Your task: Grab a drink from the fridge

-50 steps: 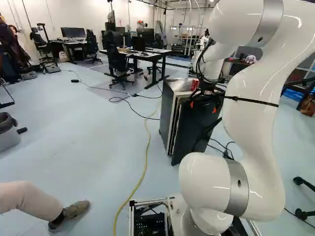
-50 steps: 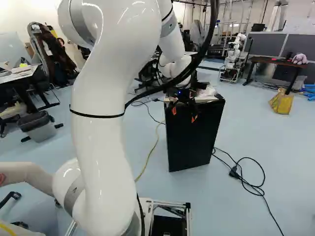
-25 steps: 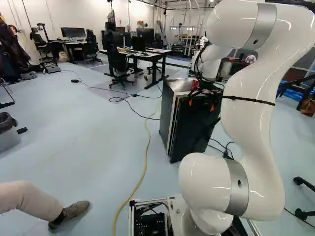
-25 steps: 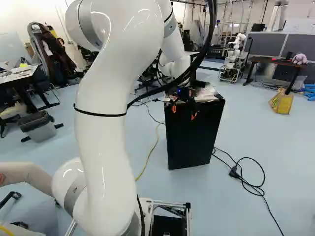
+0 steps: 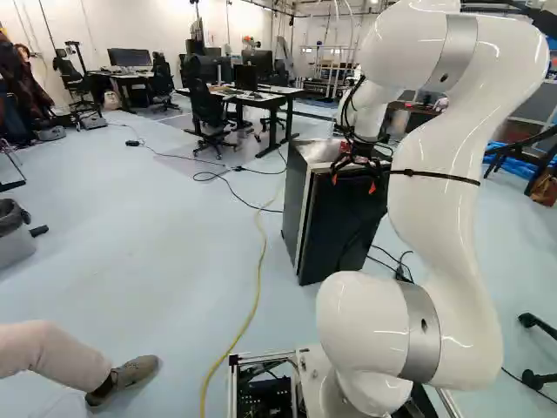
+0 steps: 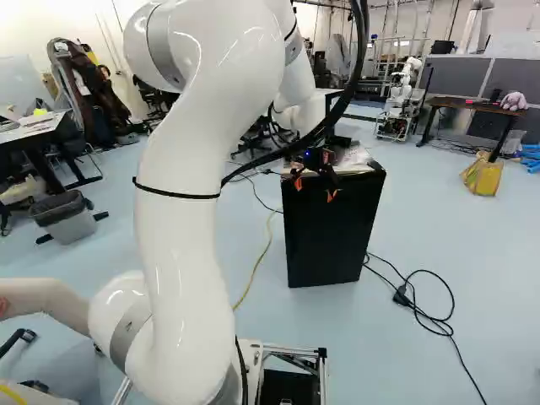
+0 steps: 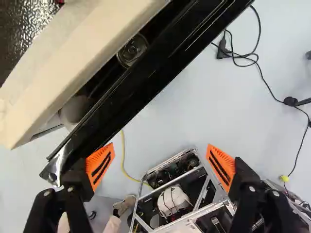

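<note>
In the left base view my gripper (image 5: 353, 184) hangs at the top of the black fridge door (image 5: 344, 228), on the side facing the arm. The wrist view shows the gripper (image 7: 161, 162) open, nothing between its orange pads, with the door (image 7: 150, 75) just ahead and one door corner close by one finger. The door stands slightly ajar from the pale fridge body (image 7: 80, 60). Through the narrow gap a can top (image 7: 132, 50) shows, and a rounded pale thing (image 7: 75, 109) farther along. Most of the inside is hidden.
A red item (image 5: 345, 146) lies on the fridge's shiny top. Black cables (image 6: 422, 291) lie beside the fridge, a yellow cable (image 5: 258, 279) on the floor. A person's leg (image 5: 52, 355) is left of the base. Another robot (image 6: 403, 97) stands far back.
The fridge door has swung closer to the body, narrowing the gap. The gripper has shifted slightly left in the left base view and a little up in the right base view. The base has stayed put.
</note>
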Available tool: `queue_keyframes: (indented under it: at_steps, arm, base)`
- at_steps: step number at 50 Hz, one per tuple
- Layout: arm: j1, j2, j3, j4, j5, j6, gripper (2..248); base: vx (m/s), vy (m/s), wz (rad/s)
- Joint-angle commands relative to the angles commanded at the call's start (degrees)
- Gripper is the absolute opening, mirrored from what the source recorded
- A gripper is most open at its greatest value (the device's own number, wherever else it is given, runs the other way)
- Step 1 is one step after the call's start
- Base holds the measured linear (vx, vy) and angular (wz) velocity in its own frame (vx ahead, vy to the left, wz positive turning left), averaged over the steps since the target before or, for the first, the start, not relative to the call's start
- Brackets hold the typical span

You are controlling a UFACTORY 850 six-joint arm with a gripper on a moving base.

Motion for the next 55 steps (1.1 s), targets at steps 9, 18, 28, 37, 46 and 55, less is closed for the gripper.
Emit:
queue_keyframes:
  at_steps: [9, 18, 28, 37, 46, 55]
  arm:
    - [0.29, -0.82, -1.21, 0.00, 0.00, 0.00, 247]
    - [0.58, -1.65, -2.43, 0.00, 0.00, 0.00, 247]
    - [0.87, -2.51, -3.72, 0.00, 0.00, 0.00, 247]
    - [1.02, -2.97, -4.41, 0.00, 0.00, 0.00, 247]
    - [0.86, -2.40, -3.55, 0.00, 0.00, 0.00, 247]
    - [0.51, -0.75, -1.10, 0.00, 0.00, 0.00, 247]
  base:
    - [0.000, 0.000, 0.000]
    - [0.000, 0.000, 0.000]
    - [0.000, 0.000, 0.000]
    - [0.000, 0.000, 0.000]
    - [0.000, 0.000, 0.000]
    - [0.000, 0.000, 0.000]
